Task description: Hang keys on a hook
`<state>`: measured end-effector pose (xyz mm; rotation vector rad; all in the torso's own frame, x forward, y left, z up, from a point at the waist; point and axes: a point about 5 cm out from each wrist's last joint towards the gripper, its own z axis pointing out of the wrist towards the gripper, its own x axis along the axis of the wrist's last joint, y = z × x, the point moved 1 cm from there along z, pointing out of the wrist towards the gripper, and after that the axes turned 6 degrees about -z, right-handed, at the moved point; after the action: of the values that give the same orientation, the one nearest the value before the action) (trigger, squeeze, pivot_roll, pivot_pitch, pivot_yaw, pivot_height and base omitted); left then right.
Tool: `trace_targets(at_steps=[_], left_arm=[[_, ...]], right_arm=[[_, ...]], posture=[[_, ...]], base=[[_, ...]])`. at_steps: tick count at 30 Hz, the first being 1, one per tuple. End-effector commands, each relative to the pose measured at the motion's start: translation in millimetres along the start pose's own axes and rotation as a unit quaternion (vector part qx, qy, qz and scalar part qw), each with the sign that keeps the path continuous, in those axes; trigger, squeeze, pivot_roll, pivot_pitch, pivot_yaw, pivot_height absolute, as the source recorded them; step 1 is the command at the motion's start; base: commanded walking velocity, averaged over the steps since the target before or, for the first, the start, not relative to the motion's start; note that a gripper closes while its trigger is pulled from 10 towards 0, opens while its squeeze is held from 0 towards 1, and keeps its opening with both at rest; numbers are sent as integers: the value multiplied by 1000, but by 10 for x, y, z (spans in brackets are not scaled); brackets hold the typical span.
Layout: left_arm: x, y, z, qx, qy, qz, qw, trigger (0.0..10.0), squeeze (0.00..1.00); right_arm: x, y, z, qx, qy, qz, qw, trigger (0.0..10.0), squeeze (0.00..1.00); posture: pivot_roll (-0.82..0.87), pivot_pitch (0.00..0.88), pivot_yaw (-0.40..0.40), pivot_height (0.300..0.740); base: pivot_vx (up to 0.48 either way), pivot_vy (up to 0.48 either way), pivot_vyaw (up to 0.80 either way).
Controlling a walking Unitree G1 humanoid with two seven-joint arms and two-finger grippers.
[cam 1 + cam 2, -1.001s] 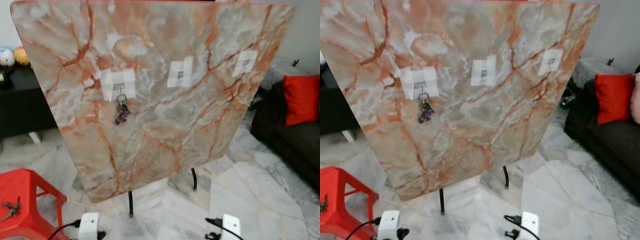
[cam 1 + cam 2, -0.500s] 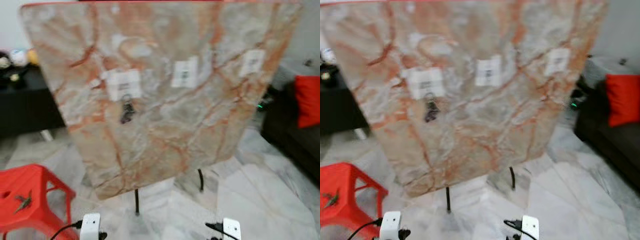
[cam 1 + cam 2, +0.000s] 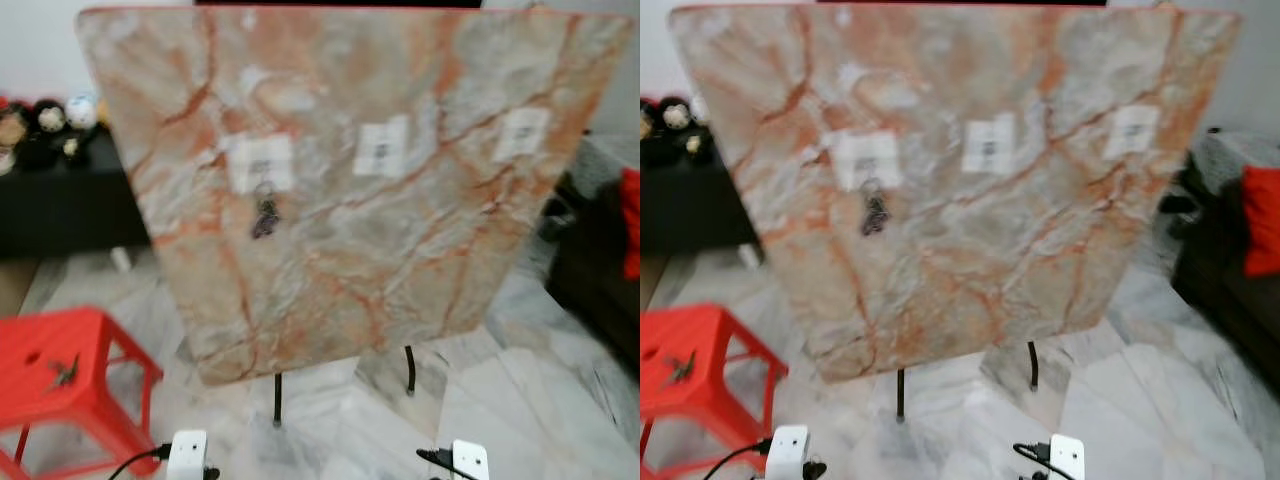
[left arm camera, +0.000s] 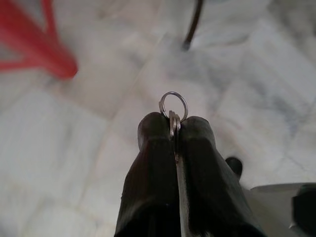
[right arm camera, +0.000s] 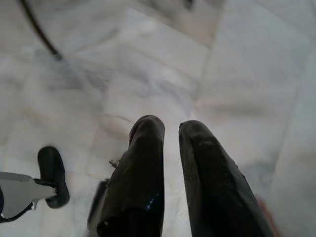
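a marble board (image 3: pixel 380 260) on thin black legs stands on pale marble floor (image 3: pixel 520 400), a red stool (image 3: pixel 60 370) nearby. left gripper (image 4: pixel 174 129) pinches keys (image 4: pixel 174 106) low over the floor; right gripper (image 5: pixel 170 129) narrowly parted, empty.

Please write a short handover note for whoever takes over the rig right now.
Left gripper: low over the floor, fingers shut on a key ring.
Right gripper: low, holding nothing, fingers slightly apart.
Marble board stands ahead with three taped hooks. One key bunch already hangs on the left hook; the middle hook and right hook are free.
More keys lie on the red stool.
Left to do: raise the held ring onto a free hook.
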<state>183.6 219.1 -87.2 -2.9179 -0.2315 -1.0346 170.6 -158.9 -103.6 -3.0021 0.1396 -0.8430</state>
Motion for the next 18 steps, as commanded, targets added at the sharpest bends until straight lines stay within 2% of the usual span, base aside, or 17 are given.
trace_targets(at_steps=[1, 14, 17, 18], left_arm=[[-45, 16, -4, 0, -11, 0, 1000, 10000, 0], [-52, 26, -5, 2, -10, -3, 1000, 10000, 0], [-68, 18, -10, 3, -11, -3, 1000, 10000, 0], [-75, 17, -12, 3, -12, -3, 1000, 10000, 0]], right_arm=[[28, -17, 4, 3, 5, 0, 1000, 10000, 0], [37, -12, 5, 5, 5, -18, 1000, 10000, 0], [37, -16, 4, 6, 7, -13, 1000, 10000, 0], [29, -16, 4, 4, 6, -4, 1000, 10000, 0]], posture=[[64, 0, -96, 740], [73, 0, -104, 740], [73, 0, -104, 740], [73, 0, -104, 740]], base=[[0, -375, 794], [18, -335, 794], [0, -304, 781], [0, -304, 0]])
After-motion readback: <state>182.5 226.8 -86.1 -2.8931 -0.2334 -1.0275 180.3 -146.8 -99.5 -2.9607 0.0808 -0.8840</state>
